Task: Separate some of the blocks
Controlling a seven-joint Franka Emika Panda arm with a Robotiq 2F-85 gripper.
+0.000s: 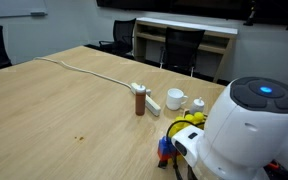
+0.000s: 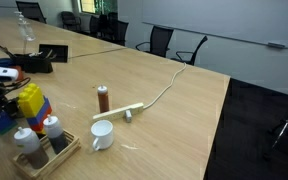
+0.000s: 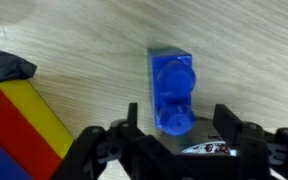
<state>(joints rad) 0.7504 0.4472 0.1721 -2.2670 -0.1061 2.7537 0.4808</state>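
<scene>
One chunky blue plastic brick (image 3: 172, 85) sits on a green one on the wooden bench (image 3: 249, 45) beside the red-yellow-blue brick tower (image 3: 24, 125), between the gripper's (image 3: 176, 128) spread fingers (image 3: 227, 122). Closing off-centre could spin it away.

A blue block (image 3: 172, 85) stacked on a green one stands on the table (image 3: 84, 40) between the gripper's (image 3: 176, 128) parted fingers, the blocks (image 3: 24, 125) stacked to its left in the wrist view; in an exterior view, a cup (image 2: 101, 135) stands before a cylinder (image 2: 104, 98).
</scene>
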